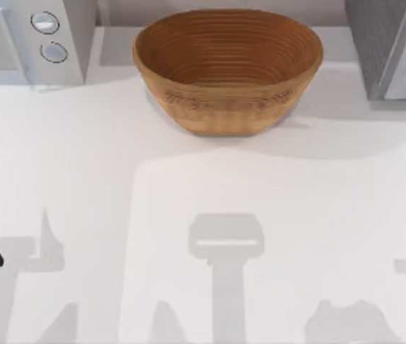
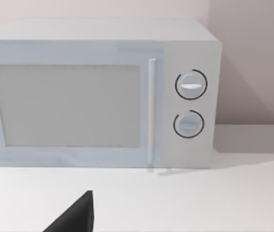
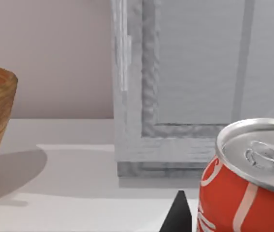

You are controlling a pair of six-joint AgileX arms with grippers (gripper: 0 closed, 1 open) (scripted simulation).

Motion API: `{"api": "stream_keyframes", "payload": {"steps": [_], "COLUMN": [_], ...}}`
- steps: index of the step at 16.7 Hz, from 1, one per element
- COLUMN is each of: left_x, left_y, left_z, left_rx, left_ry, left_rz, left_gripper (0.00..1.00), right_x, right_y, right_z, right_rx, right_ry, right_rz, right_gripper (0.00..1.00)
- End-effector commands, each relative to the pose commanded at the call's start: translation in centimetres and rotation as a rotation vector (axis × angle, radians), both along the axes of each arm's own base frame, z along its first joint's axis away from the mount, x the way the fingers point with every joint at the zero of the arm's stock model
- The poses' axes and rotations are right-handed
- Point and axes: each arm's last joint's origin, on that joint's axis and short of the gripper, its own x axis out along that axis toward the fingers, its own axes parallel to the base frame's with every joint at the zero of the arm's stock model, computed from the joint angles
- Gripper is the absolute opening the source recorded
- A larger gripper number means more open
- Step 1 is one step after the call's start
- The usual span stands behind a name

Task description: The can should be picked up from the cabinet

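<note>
The white table (image 1: 81, 165) carries everything. I place it all from the grey cabinet (image 1: 392, 43) at its back right corner. The microwave (image 1: 16, 36) stands well apart from the cabinet at the opposite back corner, and the wooden bowl (image 1: 228, 68) sits between the two, nearer the cabinet's side than the microwave's door. The red can (image 3: 245, 193) is upright with its silver lid and pull tab facing up. It is outside the cabinet, in front of its closed panelled face, and very near my right wrist camera. Its base is hidden, so I cannot say whether it rests on the table or is already carried. A dark tip of my right gripper (image 3: 178, 215) sits just beside the can's wall, and I cannot tell whether this pincer is spread or pinching the can. I judge the step to be the grasp itself, or the moment just around it. The next move calls for a square hold on the can's wall and a lift that keeps clear of the cabinet front. The top view gives me the layout of cabinet, bowl and microwave, while the right wrist view gives me the can close up. My left gripper (image 2: 74, 217) is parked far from the cabinet, facing the microwave, and I cannot tell its state.
</note>
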Motion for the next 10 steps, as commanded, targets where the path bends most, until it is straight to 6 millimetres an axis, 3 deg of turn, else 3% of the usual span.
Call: {"api": "stream_keyframes", "payload": {"steps": [5,10], "left_x": [0.0,0.0], "left_y": [0.0,0.0], "left_z": [0.0,0.0], "left_rx": [0.000,0.000], "left_ry": [0.000,0.000], "left_rz": [0.000,0.000], "left_gripper": [1.00,1.00], "right_x": [1.0,4.3], "right_y": [-0.1,-0.6], "right_z": [1.6,3.7], "right_rx": [-0.002,-0.003], "right_ry": [-0.012,-0.008], "right_rz": [0.057,0.178], "right_gripper": [0.00,0.00]}}
